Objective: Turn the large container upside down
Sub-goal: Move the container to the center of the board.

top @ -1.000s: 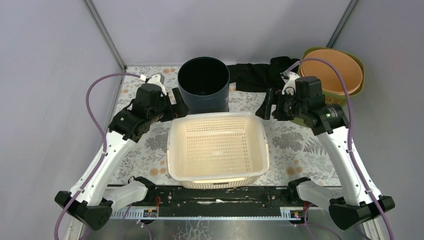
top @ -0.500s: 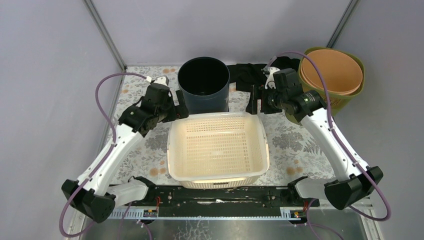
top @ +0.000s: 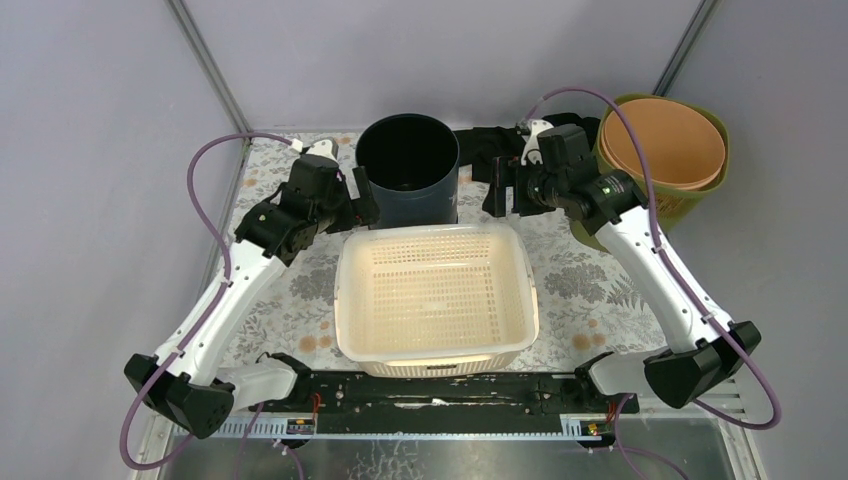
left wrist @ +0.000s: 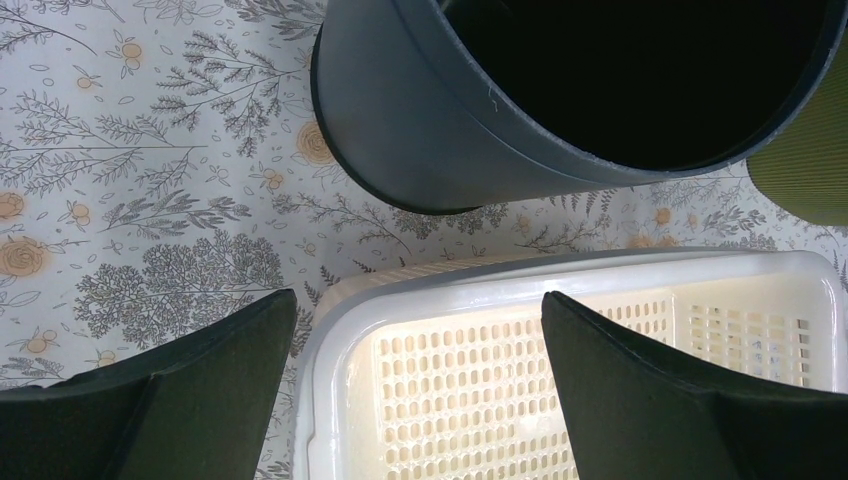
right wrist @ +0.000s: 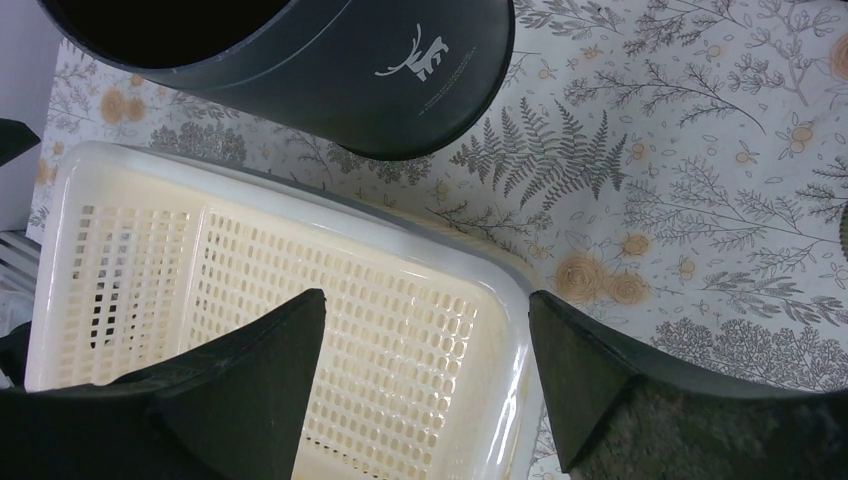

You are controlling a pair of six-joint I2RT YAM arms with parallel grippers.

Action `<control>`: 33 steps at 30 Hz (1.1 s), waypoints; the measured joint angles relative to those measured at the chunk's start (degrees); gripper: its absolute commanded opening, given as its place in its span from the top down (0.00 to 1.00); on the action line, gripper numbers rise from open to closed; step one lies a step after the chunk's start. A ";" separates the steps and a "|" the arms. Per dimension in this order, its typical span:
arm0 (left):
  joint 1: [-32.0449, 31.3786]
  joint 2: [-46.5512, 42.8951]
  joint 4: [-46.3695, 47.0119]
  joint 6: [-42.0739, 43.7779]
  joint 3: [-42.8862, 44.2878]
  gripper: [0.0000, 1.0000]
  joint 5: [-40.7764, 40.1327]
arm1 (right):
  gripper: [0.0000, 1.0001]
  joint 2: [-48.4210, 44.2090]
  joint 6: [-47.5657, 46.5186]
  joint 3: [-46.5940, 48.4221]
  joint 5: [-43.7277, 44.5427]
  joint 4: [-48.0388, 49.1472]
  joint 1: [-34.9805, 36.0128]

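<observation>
A tall dark bucket stands upright, mouth up, at the back middle of the table. A wide cream perforated basket stands upright just in front of it. My left gripper is open and empty beside the bucket's left wall, over the basket's back left corner. My right gripper is open and empty to the right of the bucket, over the basket's back right corner. The left wrist view shows the bucket and the basket rim between open jaws. The right wrist view shows the bucket and the basket rim.
Orange bowls sit stacked in an olive tub at the back right. A black cloth lies behind the right gripper. Purple walls close in the sides and the back. The floral table cover shows on either side of the basket.
The right arm has reached farther back. The left gripper has stayed beside the bucket's left wall and the right gripper has moved left and back toward the bucket. Both stay open.
</observation>
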 measured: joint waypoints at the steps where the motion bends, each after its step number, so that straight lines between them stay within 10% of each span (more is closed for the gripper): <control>1: 0.00 0.00 0.00 0.07 0.00 0.00 -0.02 | 0.19 0.22 0.02 0.00 0.00 0.00 0.15; 14: 0.28 -1.62 0.00 -0.02 1.11 0.00 -0.92 | 0.19 3.93 -0.33 5.20 2.62 -0.96 5.49; 33: 5.70 -8.94 0.59 -2.01 -5.86 0.00 3.54 | 0.17 33.57 -14.14 44.33 5.40 -1.55 15.10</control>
